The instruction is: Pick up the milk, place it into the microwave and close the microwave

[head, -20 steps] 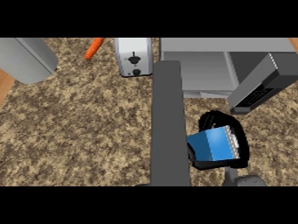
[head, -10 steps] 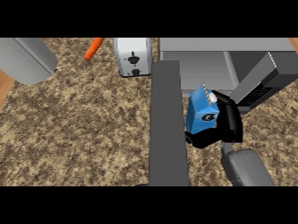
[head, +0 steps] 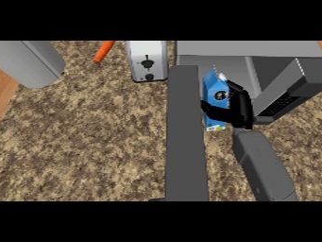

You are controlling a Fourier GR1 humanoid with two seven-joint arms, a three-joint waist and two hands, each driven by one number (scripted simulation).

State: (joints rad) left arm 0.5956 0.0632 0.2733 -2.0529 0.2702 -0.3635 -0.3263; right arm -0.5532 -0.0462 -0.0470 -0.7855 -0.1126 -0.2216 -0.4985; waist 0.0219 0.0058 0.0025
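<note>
Over speckled counter [head: 87, 127], right hand [head: 237, 109] holds milk [head: 215, 93] before open microwave [head: 275, 50].

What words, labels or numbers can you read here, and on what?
No text is readable.
Milk: white round mark on the blue face, too blurred to read.
Microwave: dark keypad, too small to read.
Toaster: dark controls, no lettering visible.

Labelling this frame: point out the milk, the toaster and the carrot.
milk [head: 212, 87], head view, blue side face.
toaster [head: 147, 49], head view, pale face above its lever.
carrot [head: 104, 51], head view, middle of its orange body.
</note>
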